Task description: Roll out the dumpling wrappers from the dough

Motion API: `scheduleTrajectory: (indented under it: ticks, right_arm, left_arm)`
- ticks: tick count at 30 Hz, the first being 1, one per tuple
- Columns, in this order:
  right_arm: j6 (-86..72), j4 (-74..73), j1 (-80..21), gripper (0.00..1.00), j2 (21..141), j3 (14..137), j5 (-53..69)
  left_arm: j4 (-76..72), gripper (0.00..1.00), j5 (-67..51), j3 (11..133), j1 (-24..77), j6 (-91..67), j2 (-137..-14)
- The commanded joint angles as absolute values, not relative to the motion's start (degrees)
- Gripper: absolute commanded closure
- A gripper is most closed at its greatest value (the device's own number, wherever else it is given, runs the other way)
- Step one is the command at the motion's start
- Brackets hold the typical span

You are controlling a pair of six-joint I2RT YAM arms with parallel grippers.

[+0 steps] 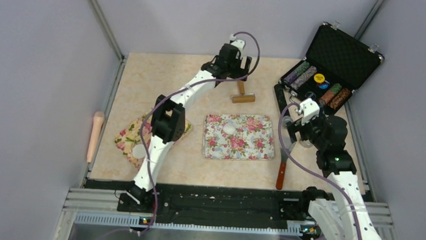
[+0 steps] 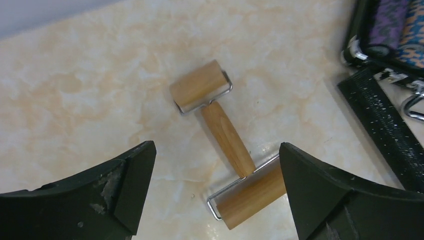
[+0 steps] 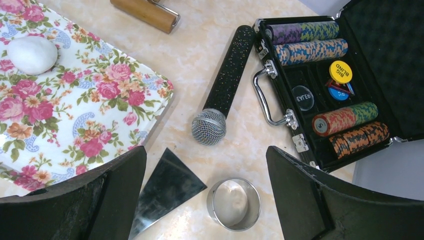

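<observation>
At the table's (image 1: 147,78) far end, the left gripper (image 2: 216,146) hovers, jaws apart, over the wooden pastry roller (image 2: 227,136), seemingly positioned to grasp it.

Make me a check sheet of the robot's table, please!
Surface: pale marbled table, flat.
Job's things: dough ball on flowered tray; two-ended wooden roller lying on the table; metal ring; rolling pin at the left edge.
Clutter: microphone, open poker chip case, scraper, second flowered tray under the left arm.
Claws: left claw open above the roller; right claw open above ring and scraper blade.
Cables: purple cables run along both arms.
Surroundings: grey walls on three sides.
</observation>
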State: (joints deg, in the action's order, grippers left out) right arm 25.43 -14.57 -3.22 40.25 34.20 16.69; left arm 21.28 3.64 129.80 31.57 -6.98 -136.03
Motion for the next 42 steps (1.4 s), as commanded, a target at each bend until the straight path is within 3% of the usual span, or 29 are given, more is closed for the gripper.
scheduleTrajectory:
  ticks: [1, 14, 23, 26, 31, 36, 39, 42]
  right_arm:
    - [25.6, -13.2, -3.2, 0.12, 39.6, 35.6, 16.5]
    - [25.3, -14.0, -3.2, 0.12, 38.6, 36.3, 17.2]
    - [25.0, -14.4, -3.3, 0.13, 38.8, 36.7, 17.8]
    - [24.8, -14.5, -3.3, 0.12, 38.9, 36.8, 18.1]
    - [24.4, -14.7, -3.6, 0.13, 39.2, 37.1, 18.6]
    - [23.9, -14.7, -4.0, 0.13, 39.8, 37.3, 19.0]
    - [23.8, -14.7, -4.1, 0.13, 39.9, 37.3, 19.0]
    - [23.7, -14.7, -4.1, 0.13, 39.9, 37.4, 18.9]
  left_arm:
    - [23.2, 0.01, 5.0, 130.7, 31.2, -19.6, -141.4]
    - [24.1, 0.05, 4.4, 135.5, 32.0, -24.2, -148.4]
    - [25.1, 0.17, 2.5, 137.7, 32.1, -26.6, -151.9]
    - [25.2, 0.25, 2.1, 138.3, 32.4, -27.4, -152.4]
    - [24.8, 0.47, 1.1, 139.2, 32.6, -28.0, -153.2]
    - [24.6, 0.5, 0.5, 140.1, 33.0, -27.5, -153.5]
    - [24.6, 0.74, 0.3, 140.4, 33.3, -26.4, -153.6]
    - [25.1, 0.74, -2.2, 140.6, 33.4, -23.7, -153.5]
